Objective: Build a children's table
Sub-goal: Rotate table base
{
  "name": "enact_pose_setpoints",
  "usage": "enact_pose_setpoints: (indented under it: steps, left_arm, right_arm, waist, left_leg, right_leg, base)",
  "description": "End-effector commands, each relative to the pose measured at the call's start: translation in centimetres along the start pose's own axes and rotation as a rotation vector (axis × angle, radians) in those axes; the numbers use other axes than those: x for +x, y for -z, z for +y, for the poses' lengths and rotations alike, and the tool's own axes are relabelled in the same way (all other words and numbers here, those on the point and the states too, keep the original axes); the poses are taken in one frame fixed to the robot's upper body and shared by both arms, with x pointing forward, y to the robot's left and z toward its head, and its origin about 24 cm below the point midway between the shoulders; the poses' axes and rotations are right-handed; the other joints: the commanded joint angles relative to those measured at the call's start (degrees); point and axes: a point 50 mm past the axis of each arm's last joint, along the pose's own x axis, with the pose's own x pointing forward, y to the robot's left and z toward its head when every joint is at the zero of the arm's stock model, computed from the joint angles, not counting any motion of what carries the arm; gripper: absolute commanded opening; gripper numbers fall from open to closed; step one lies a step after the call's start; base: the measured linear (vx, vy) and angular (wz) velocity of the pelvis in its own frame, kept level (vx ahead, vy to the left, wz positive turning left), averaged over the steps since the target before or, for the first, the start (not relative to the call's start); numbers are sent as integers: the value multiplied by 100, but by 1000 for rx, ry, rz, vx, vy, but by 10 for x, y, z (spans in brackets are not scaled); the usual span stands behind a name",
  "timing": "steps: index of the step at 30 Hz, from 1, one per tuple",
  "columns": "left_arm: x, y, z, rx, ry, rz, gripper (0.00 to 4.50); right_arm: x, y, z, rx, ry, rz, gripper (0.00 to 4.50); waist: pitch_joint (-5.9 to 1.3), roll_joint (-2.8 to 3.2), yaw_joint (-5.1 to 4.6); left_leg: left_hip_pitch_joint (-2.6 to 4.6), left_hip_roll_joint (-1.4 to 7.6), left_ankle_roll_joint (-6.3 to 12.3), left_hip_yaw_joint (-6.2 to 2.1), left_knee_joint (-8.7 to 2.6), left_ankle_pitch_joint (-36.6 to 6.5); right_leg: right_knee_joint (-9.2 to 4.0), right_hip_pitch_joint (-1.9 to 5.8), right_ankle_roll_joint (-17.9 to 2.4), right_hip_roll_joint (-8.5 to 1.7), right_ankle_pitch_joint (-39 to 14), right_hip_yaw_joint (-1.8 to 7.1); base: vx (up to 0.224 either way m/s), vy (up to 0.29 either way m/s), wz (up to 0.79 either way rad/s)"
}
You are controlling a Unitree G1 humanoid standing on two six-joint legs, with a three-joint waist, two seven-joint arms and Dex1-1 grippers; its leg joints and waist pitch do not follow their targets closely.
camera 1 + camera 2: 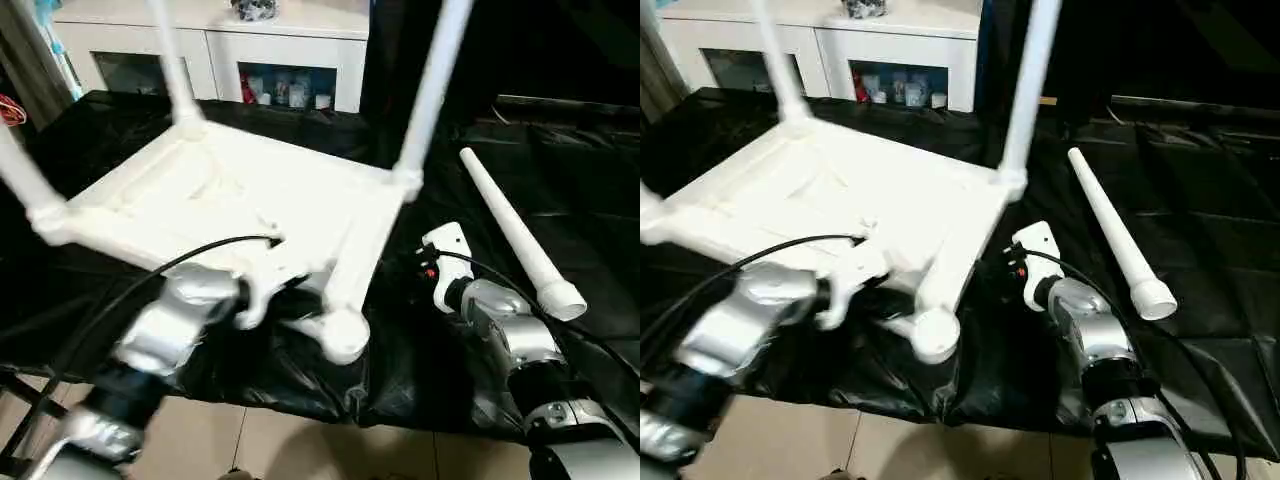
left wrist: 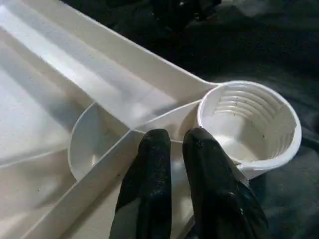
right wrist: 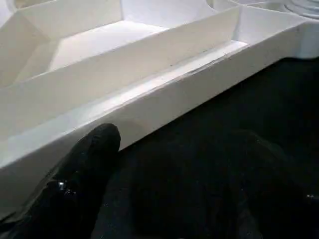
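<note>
**Desk:** What did the frame show on the left?

**Photographer:** The children's table [image 1: 250, 195] lay upside down on the black-covered table [image 1: 90, 130], ribbed underside up, three legs already standing in its corner sockets. The left hand [image 2: 172, 142] had its two black fingers drawn nearly together, pinching a thin rib beside the empty corner socket [image 2: 249, 124]. In my judgement that grip was there to turn or shift the top and keep the open socket near the robot.

**Desk:** And the middle?

**Photographer:** The empty socket sat just inside the near edge of the black-covered table, open mouth up. It was the one corner without a leg.

**Desk:** The right side?

**Photographer:** The right hand [image 3: 169, 164] was spread wide and held nothing. One black finger [image 3: 89, 154] sat close against the top's outer rim, the other well off it, over the black cover. Whether the finger touched the rim could not be told.

**Desk:** The last leg?

**Photographer:** The fourth leg [image 1: 515, 230] lay loose further right, flared end toward the robot, apart from both hands. It looked placed within the right arm's reach, so picking it up seemed the likely next step.
</note>
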Motion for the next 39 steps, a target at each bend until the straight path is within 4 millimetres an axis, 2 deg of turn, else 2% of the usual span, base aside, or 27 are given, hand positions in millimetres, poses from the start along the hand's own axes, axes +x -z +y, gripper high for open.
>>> enact_pose_setpoints:
  steps: [1, 6, 7, 11, 16, 17, 20, 22, 23, 25, 28, 30, 32, 33, 34, 35, 36, 37, 38, 39]
  left_arm:
    - [10, -9, 2, 38, -15, -20, 72]
    - [19, -14, -4, 32, 20, -42, 72]
    - [22, -15, -5, 31, 28, -47, 72]
    - [29, -16, -7, 43, 32, -46, 72]
    - [32, -15, 4, 74, -75, -36, 72]
    - [31, -16, 8, 81, -113, -46, 72]
    - [29, -19, 14, 87, -168, -69, 72]
    - [27, -22, 18, 84, -211, -108, 72]
    - [27, -23, 19, 82, -220, -119, 72]
    - [27, -23, 19, 84, -224, -125, 72]
    - [30, -22, 19, 85, -235, -140, 72]
    - [32, -23, 20, 87, -254, -167, 72]
    - [32, -28, 21, 83, -274, -214, 72]
    - [32, -28, 21, 83, -274, -214, 72]
    - [32, -30, 21, 79, -282, -236, 72]
    - [32, -30, 21, 79, -282, -236, 72]
    - [28, -36, 21, 55, -294, -293, 72]
    - [20, -44, 24, -2, -350, -385, 72]
    - [20, -44, 24, -2, -350, -385, 89]
    - [11, -47, 27, -61, -407, -464, 89]
  right_arm:
    - [10, -11, 12, -22, -64, -34, 397]
    - [13, -11, 17, -21, -80, -38, 397]
    - [15, -12, 19, -21, -87, -38, 397]
    - [20, -13, 26, -29, -109, -41, 397]
    - [28, -18, 34, -19, -125, -62, 397]
    - [30, -21, 35, -16, -116, -79, 397]
    - [29, -26, 31, -16, -78, -120, 397]
    - [22, -37, 18, -16, 0, -189, 397]
    - [19, -40, 14, -17, 23, -211, 397]
    - [14, -42, 9, -18, 41, -224, 397]
    - [1, -45, -1, -40, 72, -247, 397]
    - [-10, -45, -6, -53, 97, -249, 397]
    - [-20, -43, -9, -56, 124, -239, 397]
    - [-20, -43, -9, -56, 124, -239, 397]
    - [-24, -42, -9, -55, 133, -233, 397]
    - [-24, -42, -9, -55, 133, -233, 397]
    - [-28, -40, -9, -53, 153, -220, 397]
    - [-33, -36, -9, -39, 181, -206, 397]
    - [-33, -36, -9, -39, 181, -206, 397]
    - [-39, -32, -8, -36, 215, -196, 397]
  waist:
    - [-389, -20, 47]
    - [-391, -12, 47]
    - [-390, 17, 45]
    - [-387, 13, 36]
    - [-382, 4, 9]
    - [-382, -35, 2]
    - [-386, -19, 6]
    - [-401, -62, 19]
    - [-422, -50, 45]
    - [-442, -59, 65]
    - [-437, -28, 102]
    - [-431, -40, 155]
    - [-414, 18, 210]
    - [-420, -14, 229]
    - [-418, -9, 225]
    - [-415, -14, 215]
    - [-397, 14, 199]
    - [-393, 3, 186]
    - [-401, 1, 201]
    - [-394, 9, 180]
  left_leg:
    - [17, 47, 127, 14, -359, -1266]
    - [18, 57, 131, 10, -358, -1296]
    - [19, 55, 128, 8, -358, -1304]
    - [21, 55, 107, 4, -365, -1418]
    - [6, 56, 77, -14, -378, -1551]
    - [12, 53, 90, -10, -375, -1557]
    - [0, 55, 112, -11, -369, -1462]
    - [11, 66, 150, -2, -358, -1339]
    - [5, 71, 214, 3, -342, -1095]
    - [-10, 68, 321, 14, -317, -892]
    - [-12, 67, 454, 19, -302, -758]
    - [4, 62, 460, 32, -298, -806]
    - [31, 67, 375, 32, -309, -972]
    - [27, 68, 326, 26, -319, -990]
    - [2, 61, 265, 13, -333, -1042]
    - [8, 59, 237, 15, -334, -1110]
    - [7, 59, 171, 13, -344, -1248]
    - [7, 61, 119, 11, -348, -1288]
    - [-7, 64, 128, 4, -343, -1279]
    - [7, 66, 121, 7, -350, -1362]
  right_leg:
    - [-397, 326, -1302, -217, -1069, 200]
    - [-387, 323, -1344, -220, -1019, 198]
    - [-387, 322, -1349, -218, -1014, 196]
    - [-402, 323, -1350, -217, -1097, 192]
    - [-427, 330, -1255, -229, -1343, 183]
    - [-439, 317, -1227, -232, -1434, 183]
    - [-427, 318, -1221, -240, -1386, 188]
    - [-416, 309, -1255, -248, -1237, 195]
    - [-363, 317, -1336, -233, -835, 198]
    - [-316, 322, -1414, -223, -421, 195]
    - [-301, 323, -1448, -215, -155, 200]
    - [-315, 318, -1407, -210, -232, 200]
    - [-356, 304, -1301, -205, -464, 211]
    - [-356, 318, -1256, -200, -473, 210]
    - [-360, 333, -1226, -206, -558, 200]
    - [-368, 319, -1224, -204, -640, 199]
    - [-402, 316, -1189, -208, -824, 200]
    - [-392, 324, -1196, -200, -867, 208]
    - [-390, 331, -1197, -214, -852, 202]
    - [-411, 308, -1170, -209, -1004, 198]
  base:
    - [0, 0, 0]
    - [0, 0, 0]
    - [0, 0, 0]
    - [0, 0, 0]
    - [0, 0, 0]
    - [0, 0, 0]
    - [0, 0, 0]
    - [0, 0, 0]
    - [0, 0, 0]
    - [0, 0, 0]
    - [0, 0, 0]
    - [0, 0, 0]
    - [0, 0, 0]
    - [0, 0, 0]
    - [0, 0, 0]
    - [0, 0, 0]
    - [0, 0, 0]
    - [0, 0, 0]
    - [0, 0, 0]
    - [0, 0, 0]
